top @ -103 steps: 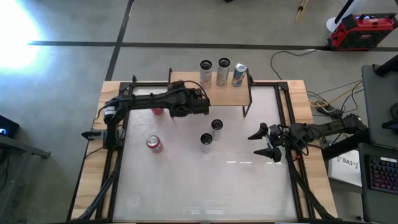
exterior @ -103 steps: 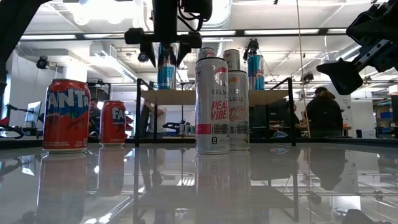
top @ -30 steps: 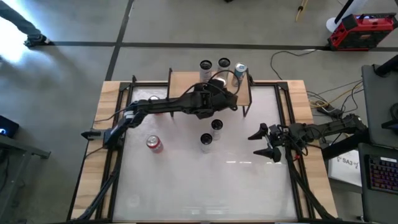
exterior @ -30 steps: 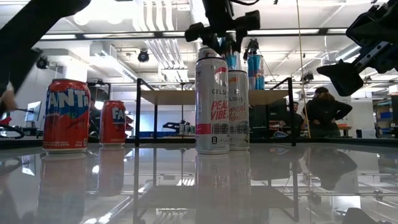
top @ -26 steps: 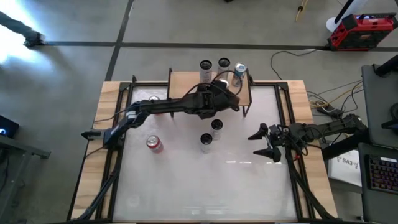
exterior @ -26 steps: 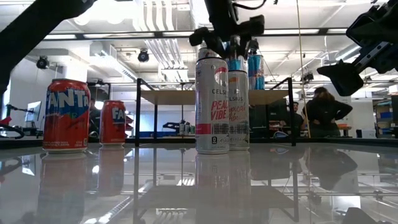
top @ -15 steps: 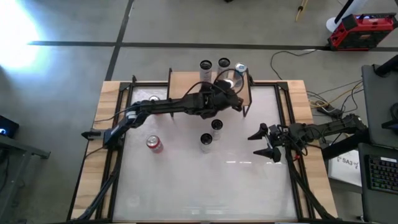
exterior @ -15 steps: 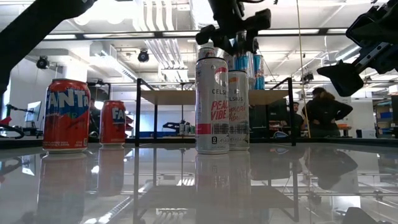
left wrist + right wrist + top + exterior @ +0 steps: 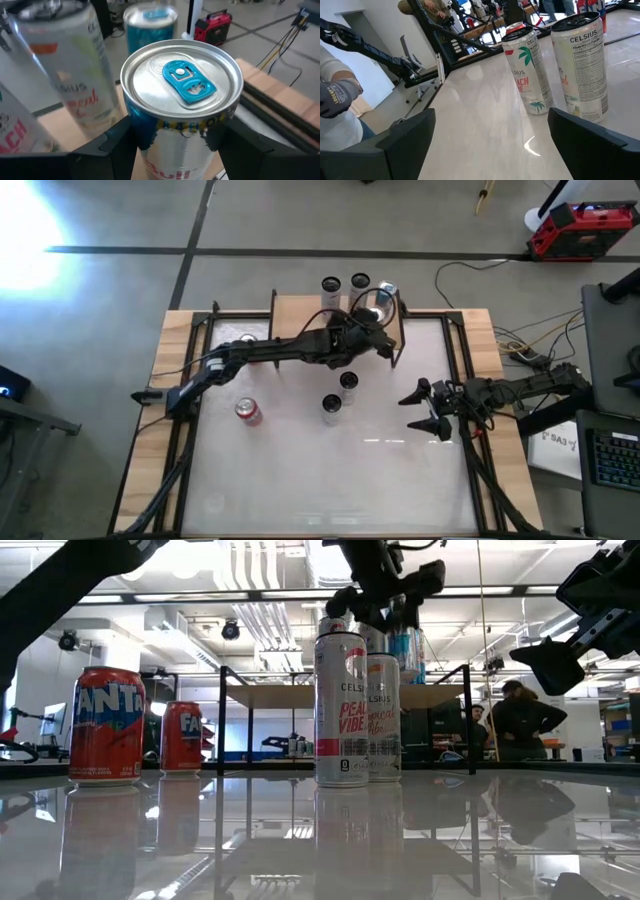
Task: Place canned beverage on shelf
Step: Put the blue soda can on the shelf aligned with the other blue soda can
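Observation:
My left gripper (image 9: 366, 320) is shut on a blue and silver can (image 9: 181, 85), whose top (image 9: 368, 305) shows over the right part of the shelf (image 9: 300, 312), a tan wooden top on black legs. The held can is close to three cans standing on the shelf's far edge: two Celsius cans (image 9: 330, 285) (image 9: 358, 281) and a blue can (image 9: 388, 287). Whether the held can's bottom touches the shelf is hidden. My right gripper (image 9: 425, 408) waits open at the table's right side. My left gripper pinches the can's side wall just under the rim (image 9: 165, 126) between its two fingers (image 9: 117, 142), one on either side. The fingers come from the table's left and near side, slanting a little down. The can stands nearly upright, top up.
Two tall Celsius cans (image 9: 347, 383) (image 9: 332, 406) stand mid-table just in front of the shelf. A Fanta can (image 9: 248, 411) stands to the left, and another (image 9: 246, 339) stands partly under my left arm. People show in the room beyond.
My left gripper has carried the can along the shelf toward the table's right edge and a little toward the far edge, closer to the blue can there. The wrist has rolled as it went. The grip has stayed shut.

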Controlling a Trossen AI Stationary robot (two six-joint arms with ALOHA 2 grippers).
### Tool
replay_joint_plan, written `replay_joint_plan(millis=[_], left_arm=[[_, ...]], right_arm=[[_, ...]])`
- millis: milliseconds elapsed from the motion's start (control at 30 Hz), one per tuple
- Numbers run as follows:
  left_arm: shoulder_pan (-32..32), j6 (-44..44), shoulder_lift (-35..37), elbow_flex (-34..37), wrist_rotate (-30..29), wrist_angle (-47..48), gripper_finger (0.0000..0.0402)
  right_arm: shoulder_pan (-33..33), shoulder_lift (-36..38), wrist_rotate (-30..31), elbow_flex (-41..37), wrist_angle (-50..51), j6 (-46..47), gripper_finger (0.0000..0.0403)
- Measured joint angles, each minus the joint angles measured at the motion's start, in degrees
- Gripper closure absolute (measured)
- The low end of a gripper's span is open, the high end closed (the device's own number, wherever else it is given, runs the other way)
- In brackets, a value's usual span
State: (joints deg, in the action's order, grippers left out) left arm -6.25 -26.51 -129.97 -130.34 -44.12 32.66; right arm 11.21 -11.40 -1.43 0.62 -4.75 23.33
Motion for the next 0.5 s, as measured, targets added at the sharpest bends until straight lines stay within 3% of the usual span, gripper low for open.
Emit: replay_joint_plan(millis=[500], left_arm=[[-1.5,3.87,-0.63,-0.02,3.44,-4.2,0.0188]], right_arm=[[-0.01,0.0,0.0,0.02,0.0,0.0,0.0033]])
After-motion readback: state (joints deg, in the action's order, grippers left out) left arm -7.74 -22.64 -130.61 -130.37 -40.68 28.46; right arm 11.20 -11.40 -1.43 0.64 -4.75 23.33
